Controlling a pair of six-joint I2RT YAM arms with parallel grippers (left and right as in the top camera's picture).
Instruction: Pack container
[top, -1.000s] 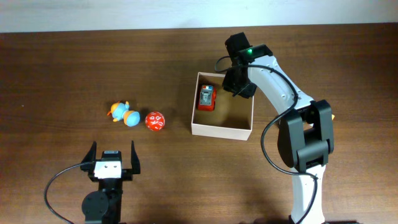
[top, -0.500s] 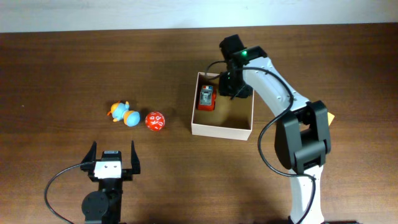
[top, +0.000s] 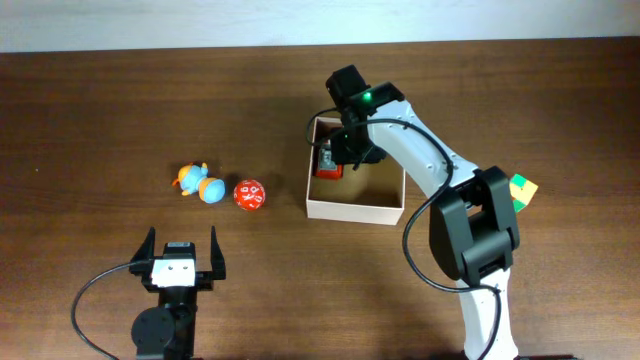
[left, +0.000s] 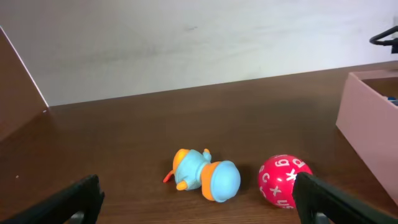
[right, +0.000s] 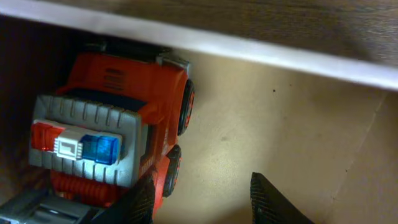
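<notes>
The container (top: 355, 210), a shallow white-walled box with a tan floor (right: 273, 106), sits right of centre. A red toy truck (right: 106, 124) with a grey top and blue light lies in its left part (top: 326, 168). My right gripper (top: 345, 150) hangs over the box just beside the truck. Its jaws (right: 200, 186) stand a little apart over bare floor, with the left finger next to the truck's wheels. My left gripper (top: 181, 240) rests wide open at the table's front. A blue-and-orange duck toy (left: 205, 177) and a red lettered ball (left: 284, 180) lie ahead of it.
The duck (top: 197, 183) and ball (top: 249, 194) lie side by side left of the container. A small yellow-and-green block (top: 522, 189) sits at the right, beside the right arm. The container's near wall (left: 367, 124) shows at the right edge of the left wrist view.
My right gripper has swung left across the container to the truck's side, opening very slightly. The block at the right has come into view. The left arm has not moved.
</notes>
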